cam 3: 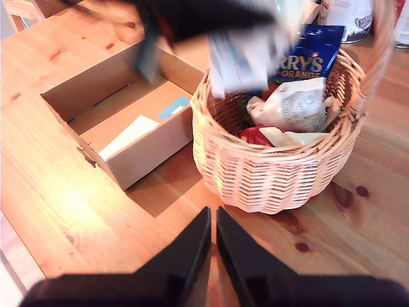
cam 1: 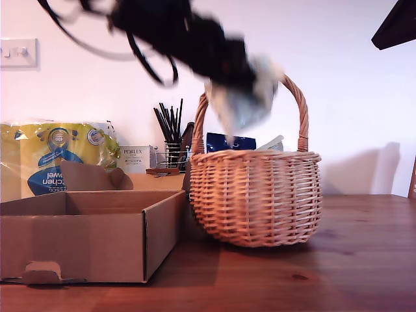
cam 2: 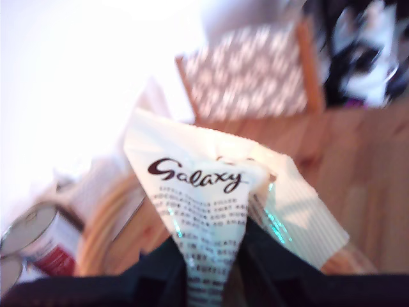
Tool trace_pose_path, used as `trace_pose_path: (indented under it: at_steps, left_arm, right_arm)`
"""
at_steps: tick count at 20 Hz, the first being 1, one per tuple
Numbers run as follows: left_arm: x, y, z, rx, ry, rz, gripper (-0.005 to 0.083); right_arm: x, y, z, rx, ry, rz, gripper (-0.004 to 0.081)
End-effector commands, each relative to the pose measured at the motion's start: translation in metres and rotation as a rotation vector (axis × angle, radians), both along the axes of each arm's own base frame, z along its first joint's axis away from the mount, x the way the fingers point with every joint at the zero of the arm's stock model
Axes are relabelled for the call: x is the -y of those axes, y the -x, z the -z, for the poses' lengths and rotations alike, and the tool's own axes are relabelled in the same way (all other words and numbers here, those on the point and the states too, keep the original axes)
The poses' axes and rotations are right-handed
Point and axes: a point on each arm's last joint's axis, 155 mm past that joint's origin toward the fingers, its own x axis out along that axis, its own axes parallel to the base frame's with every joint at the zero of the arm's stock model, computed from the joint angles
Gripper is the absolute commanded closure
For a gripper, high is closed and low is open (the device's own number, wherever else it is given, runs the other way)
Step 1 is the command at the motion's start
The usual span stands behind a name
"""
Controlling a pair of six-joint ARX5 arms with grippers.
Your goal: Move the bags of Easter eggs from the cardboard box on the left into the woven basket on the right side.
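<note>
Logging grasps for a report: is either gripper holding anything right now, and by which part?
My first gripper pinches the white Galaxy bag by one narrow end, above the woven basket. My second gripper holds nothing, jaws closed.

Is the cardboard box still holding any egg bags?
No: in the second wrist view the box holds only a white card and a blue slip; the bags lie in the basket.
</note>
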Motion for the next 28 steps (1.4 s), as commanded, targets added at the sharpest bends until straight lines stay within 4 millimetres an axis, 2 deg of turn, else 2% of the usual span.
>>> trace_pose_path:
  at_steps: [1, 6, 12, 13, 15, 16, 17, 24, 26, 28]
  left_arm:
    - [0.004, -0.006, -0.004, 0.048, 0.005, -0.015, 0.0652]
    - [0.004, -0.011, 0.020, 0.038, -0.052, -0.024, 0.0652]
    - [0.000, -0.014, 0.024, 0.031, -0.068, -0.048, 0.0623]
    - [-0.001, -0.014, 0.026, 0.026, -0.075, -0.051, 0.0537]
    - [-0.001, -0.015, 0.026, 0.028, -0.077, -0.058, 0.0308]
    - [0.000, -0.014, 0.026, 0.032, -0.081, -0.066, 0.0245]
    - [0.000, -0.015, 0.026, 0.035, -0.085, -0.077, 0.0237]
    - [0.000, -0.014, 0.027, 0.048, -0.110, -0.127, 0.0246]
    - [0.002, -0.005, 0.031, 0.027, -0.134, -0.112, 0.0319]
    - [0.004, 0.008, 0.034, 0.000, -0.164, -0.092, 0.0483]
  right_arm:
    - [-0.002, 0.001, 0.001, 0.003, -0.001, -0.009, 0.0782]
    - [-0.001, 0.001, 0.001, 0.001, 0.000, -0.009, 0.0782]
    - [-0.001, 0.001, 0.001, 0.002, -0.001, -0.009, 0.0782]
    - [-0.001, 0.001, 0.001, 0.002, -0.001, -0.009, 0.0782]
    - [-0.002, 0.001, 0.001, 0.002, -0.001, -0.009, 0.0782]
    - [-0.002, 0.001, 0.001, 0.002, -0.002, -0.011, 0.0782]
    - [-0.002, 0.001, 0.001, 0.001, -0.002, -0.012, 0.0782]
    - [-0.003, 0.002, 0.001, -0.002, -0.005, -0.017, 0.0782]
    - [-0.003, 0.002, 0.001, 0.000, -0.005, -0.017, 0.0782]
    - [-0.002, 0.001, 0.000, 0.004, -0.004, -0.014, 0.0782]
